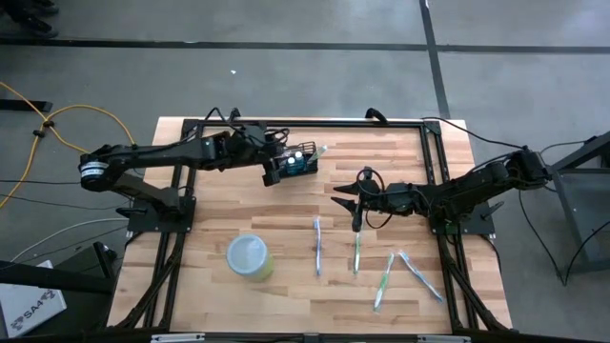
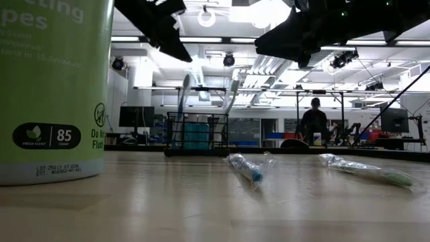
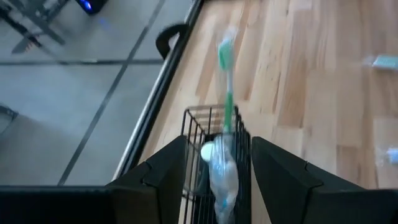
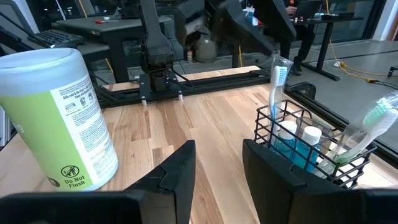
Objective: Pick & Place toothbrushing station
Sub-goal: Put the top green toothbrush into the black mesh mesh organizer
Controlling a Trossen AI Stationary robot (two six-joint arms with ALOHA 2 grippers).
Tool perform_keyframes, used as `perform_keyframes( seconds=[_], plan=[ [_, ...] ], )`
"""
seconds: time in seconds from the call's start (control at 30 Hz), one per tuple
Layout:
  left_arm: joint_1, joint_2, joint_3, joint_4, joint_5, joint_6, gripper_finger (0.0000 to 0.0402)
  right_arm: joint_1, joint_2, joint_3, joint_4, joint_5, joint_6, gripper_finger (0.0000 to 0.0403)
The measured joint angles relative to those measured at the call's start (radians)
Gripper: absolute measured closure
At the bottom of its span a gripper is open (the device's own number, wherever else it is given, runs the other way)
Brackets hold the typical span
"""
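Observation:
The black wire-mesh holder (image 1: 297, 164) stands on its base at the table's far middle. A green-headed toothbrush (image 3: 226, 74) and a blue one (image 4: 278, 81) stick up out of it. In the low view the holder (image 2: 197, 134) rests on the wood. My left gripper (image 3: 217, 149) is open well above it, touching nothing. It hangs clear of the brushes in the low view (image 2: 180, 47). My right gripper (image 1: 345, 198) is open and empty over the table's middle, right of the holder.
A round yellow-green wipes canister with a pale lid (image 1: 249, 257) stands near the front left. Several wrapped toothbrushes (image 1: 317, 246) (image 1: 383, 281) (image 1: 419, 274) lie on the wood in front of my right gripper. A black frame rail (image 3: 168, 74) runs along the far edge.

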State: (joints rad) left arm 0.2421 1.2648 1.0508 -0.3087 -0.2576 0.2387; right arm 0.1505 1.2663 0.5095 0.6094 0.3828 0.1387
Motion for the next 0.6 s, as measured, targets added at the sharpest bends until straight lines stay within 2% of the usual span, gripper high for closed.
perform_keyframes(
  seconds=[0.4, 0.6],
  plan=[
    [-0.067, -0.035, 0.0, 0.03, 0.0, -0.001, 0.0228, 0.0, 0.0, 0.0, -0.011, -0.001, 0.0, 0.0278],
    [-0.085, -0.035, 0.0, 0.03, 0.0, -0.003, 0.0228, 0.0, -0.036, 0.0, -0.133, -0.003, 0.032, 0.0278]
  ],
)
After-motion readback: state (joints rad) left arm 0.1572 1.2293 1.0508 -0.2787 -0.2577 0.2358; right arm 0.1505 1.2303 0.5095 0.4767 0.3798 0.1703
